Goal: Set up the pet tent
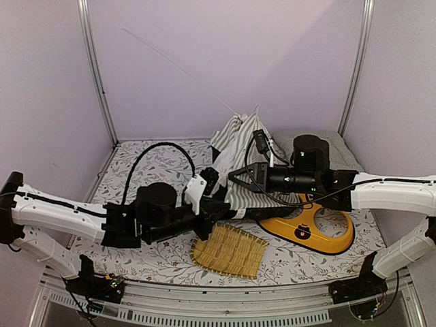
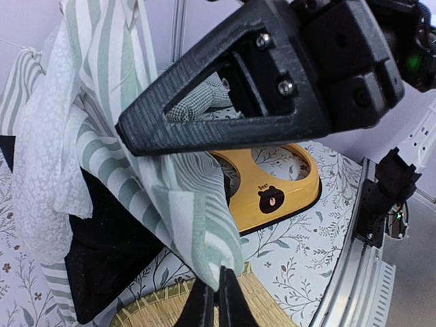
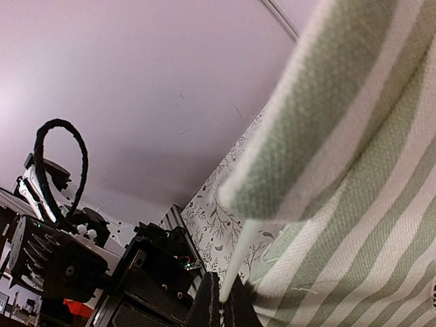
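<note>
Pinching, left gripper: jaws pressed together on a striped corner of the pet tent.
Grip, right gripper: closed on one thin white pole at the tent's hem.
Tent: one, bunched at centre rear of the table, between the two arms.
Others: one yellow dish, one straw mat, one checked cushion.
</note>
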